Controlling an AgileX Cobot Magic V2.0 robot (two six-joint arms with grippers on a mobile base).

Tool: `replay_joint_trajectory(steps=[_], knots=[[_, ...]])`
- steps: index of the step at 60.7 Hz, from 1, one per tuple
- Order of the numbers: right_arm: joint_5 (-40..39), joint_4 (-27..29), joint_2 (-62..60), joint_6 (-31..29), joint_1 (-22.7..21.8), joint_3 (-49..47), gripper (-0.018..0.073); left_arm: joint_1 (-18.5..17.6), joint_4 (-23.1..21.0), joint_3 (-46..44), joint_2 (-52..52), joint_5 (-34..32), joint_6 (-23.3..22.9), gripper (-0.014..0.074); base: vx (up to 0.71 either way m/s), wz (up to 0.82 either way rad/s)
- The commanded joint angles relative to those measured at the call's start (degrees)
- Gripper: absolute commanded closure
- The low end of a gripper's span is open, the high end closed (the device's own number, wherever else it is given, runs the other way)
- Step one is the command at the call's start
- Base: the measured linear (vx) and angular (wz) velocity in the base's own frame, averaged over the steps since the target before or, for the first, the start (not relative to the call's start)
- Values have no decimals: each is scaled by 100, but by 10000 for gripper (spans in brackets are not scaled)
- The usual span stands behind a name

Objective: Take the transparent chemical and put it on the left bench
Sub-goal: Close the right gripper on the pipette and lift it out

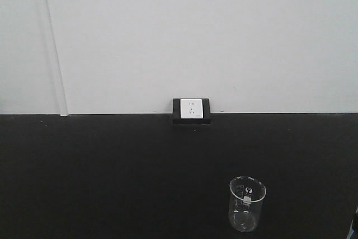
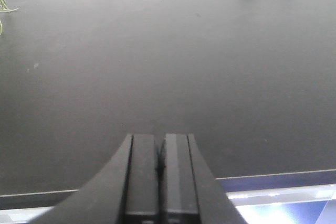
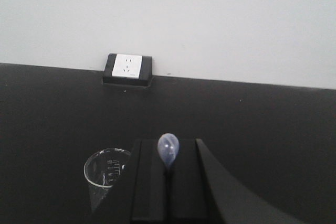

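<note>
We are judging the pick to be done and the carry to be the step in hand. The right gripper (image 3: 168, 179) is pinching the transparent chemical (image 3: 168, 149), its jaws drawn in to a narrow slit around the stem. Only the pale bulb is poking out at 12 o'clock of the pads (the stem below it is hidden). The beaker (image 3: 105, 174) is standing at 8 o'clock of that gripper, just beside the left finger.

Next, we are expecting a swing toward 9 o'clock. It calls for clearing the beaker rim, then lowering over the black bench (image 2: 173, 72) and parting the jaws gently.

The left gripper (image 2: 159, 153) is pressed closed with nothing between its pads.

Only the right wrist and front views are showing the pipette. The front view is showing just a sliver of the right gripper, and the beaker at 5 o'clock of the wall socket (image 1: 191, 109). The left wrist view alone is showing the bench's near edge.
</note>
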Motion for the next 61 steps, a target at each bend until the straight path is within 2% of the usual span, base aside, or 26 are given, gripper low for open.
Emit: replay_joint_trajectory(steps=[1,61], knots=[[-366,-33,-218,-64,-9,-105,562,-10,-4,93,-110,-449,-45,600,0,0],[-304,-4,-362,-40,-9,-105,562,-10,-4,93,-110,-449,-45,600,-1,0]])
